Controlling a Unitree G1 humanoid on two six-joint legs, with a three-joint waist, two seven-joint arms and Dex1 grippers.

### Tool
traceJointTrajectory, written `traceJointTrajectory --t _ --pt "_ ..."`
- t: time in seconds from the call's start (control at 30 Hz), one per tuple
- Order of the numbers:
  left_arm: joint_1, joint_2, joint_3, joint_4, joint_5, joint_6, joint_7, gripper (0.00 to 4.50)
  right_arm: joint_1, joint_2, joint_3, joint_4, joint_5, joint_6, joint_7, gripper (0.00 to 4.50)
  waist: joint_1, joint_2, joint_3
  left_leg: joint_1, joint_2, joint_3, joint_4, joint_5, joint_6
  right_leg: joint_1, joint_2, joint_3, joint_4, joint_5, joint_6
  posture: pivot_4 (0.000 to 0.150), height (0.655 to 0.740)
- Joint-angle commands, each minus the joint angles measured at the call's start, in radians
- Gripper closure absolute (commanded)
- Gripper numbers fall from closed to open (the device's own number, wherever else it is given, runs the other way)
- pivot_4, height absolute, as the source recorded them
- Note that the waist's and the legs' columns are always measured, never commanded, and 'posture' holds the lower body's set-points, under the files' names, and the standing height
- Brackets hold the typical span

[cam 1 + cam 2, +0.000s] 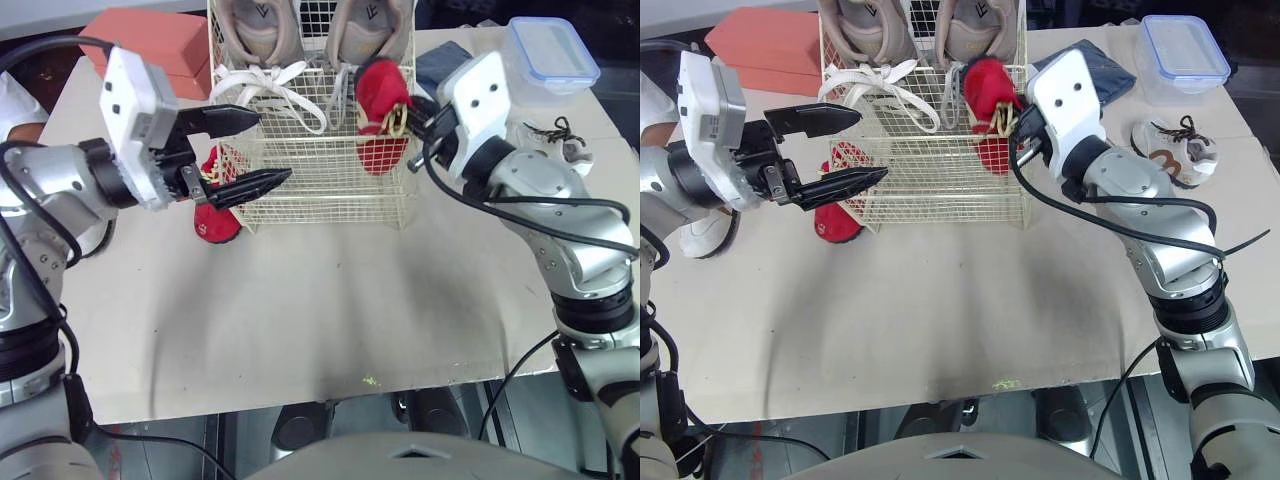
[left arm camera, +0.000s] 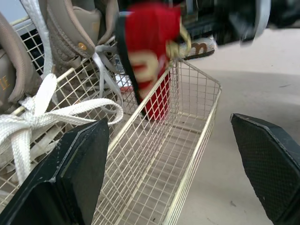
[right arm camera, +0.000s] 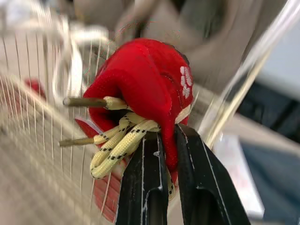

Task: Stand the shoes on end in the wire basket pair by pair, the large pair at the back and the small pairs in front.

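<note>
Right wrist view: right gripper [image 3: 166, 133] clamps a red shoe [image 3: 140, 79] at the wire basket's [image 1: 320, 190] front; large pair [image 1: 255, 30] stands at its back. Beside the basket the left gripper [image 1: 272, 147] gapes, second red shoe [image 1: 215, 222] apparently outside.

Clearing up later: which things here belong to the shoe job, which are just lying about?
Job: cream wire basket; large beige sneakers inside; red shoe beside the basket; small red shoe held in the right gripper; small white brown-laced shoe.
Lying about: salmon rectangular box; clear blue-rimmed plastic container; dark blue cloth.
</note>
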Motion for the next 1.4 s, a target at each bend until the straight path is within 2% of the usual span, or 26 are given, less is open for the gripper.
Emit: traceJointTrajectory --t 0.03,0.23,0.27,0.3,0.37,0.47,0.5,0.57,0.73,0.87,1.17,1.4 --pt "-0.004 0.001 0.026 -0.035 -0.020 0.001 0.003 0.03 -0.036 0.014 0.015 -0.013 -0.027 0.079 0.009 4.50 0.000 0.000 0.000 0.000 0.000 0.000 0.000 0.000 0.000 0.000 0.000 0.000 0.000 0.000 0.000 0.150 0.7400" --pt "0.000 -0.009 0.029 -0.044 -0.019 -0.003 0.009 0.03 -0.024 0.037 0.019 0.012 -0.076 0.108 0.017 4.50 0.001 -0.001 0.000 0.000 0.000 0.000 0.000 0.000 0.000 0.000 0.000 0.000 0.000 0.000 0.000 0.150 0.7400" --pt "0.006 -0.008 0.033 -0.045 -0.019 -0.004 0.009 0.00 -0.023 0.037 0.012 0.008 -0.079 0.110 0.021 3.82 0.001 -0.001 0.000 0.000 0.000 0.000 0.000 0.000 0.000 0.000 0.000 0.000 0.000 0.000 0.000 0.150 0.7400" --pt "0.011 -0.008 0.037 -0.047 -0.019 -0.005 0.009 0.00 -0.022 0.036 0.004 0.004 -0.083 0.110 0.023 3.55 0.001 0.000 0.000 0.000 0.000 0.000 0.000 0.000 0.000 0.000 0.000 0.000 0.000 0.000 0.000 0.150 0.7400" --pt "0.023 -0.006 0.048 -0.042 -0.018 -0.009 0.007 0.00 -0.021 0.021 -0.034 -0.014 -0.076 0.110 0.040 2.56 0.000 0.000 0.000 0.000 0.000 0.000 0.000 0.000 0.000 0.000 0.000 0.000 0.000 0.000 0.000 0.150 0.7400" --pt "0.039 0.002 0.067 -0.031 -0.015 -0.014 0.000 0.00 -0.017 -0.007 -0.091 -0.044 -0.041 0.115 0.089 1.34 0.002 0.000 0.000 0.000 0.000 0.000 0.000 0.000 0.000 0.000 0.000 0.000 0.000 0.000 0.000 0.150 0.7400" --pt "0.042 0.002 0.074 -0.026 -0.012 -0.018 0.000 0.00 -0.011 -0.012 -0.115 -0.047 -0.019 0.115 0.112 0.78 0.002 0.000 0.000 0.000 0.000 0.000 0.000 0.000 0.000 0.000 0.000 0.000 0.000 0.000 0.000 0.150 0.7400" --pt "0.045 -0.004 0.093 -0.015 -0.007 -0.030 0.002 0.00 0.007 -0.024 -0.163 -0.047 0.020 0.098 0.159 0.03 0.002 0.000 0.000 0.000 0.000 0.000 0.000 0.000 0.000 0.000 0.000 0.000 0.000 0.000 0.000 0.150 0.7400" --pt "0.057 -0.008 0.178 0.073 -0.018 -0.041 0.003 0.00 0.027 -0.068 -0.275 -0.067 0.136 0.034 0.309 0.03 0.000 0.000 0.000 0.000 0.000 0.000 0.000 0.000 0.000 0.000 -0.001 0.000 0.000 0.000 0.000 0.150 0.7400" --pt "0.045 -0.087 0.187 0.241 0.025 -0.101 0.046 0.00 0.065 -0.143 -0.294 -0.089 0.216 -0.104 0.538 0.03 0.003 0.000 0.000 0.000 0.000 0.000 0.000 0.000 0.000 0.001 0.000 -0.001 0.000 0.000 0.000 0.150 0.7400" --pt "-0.036 -0.162 0.071 0.705 0.283 -0.247 0.170 0.00 -0.006 -0.138 -0.229 -0.094 0.340 -0.082 0.633 0.03 0.004 -0.001 0.000 0.001 0.000 -0.001 0.000 0.000 0.000 0.001 -0.001 -0.002 0.000 0.000 0.000 0.150 0.7400" --pt "-0.082 -0.219 0.043 0.842 0.316 -0.210 0.202 0.00 -0.047 -0.104 -0.154 -0.098 0.325 -0.068 0.598 0.03 0.003 -0.004 -0.001 -0.001 0.000 -0.003 0.001 0.000 0.000 0.000 -0.004 -0.003 0.000 0.000 0.000 0.150 0.7400"
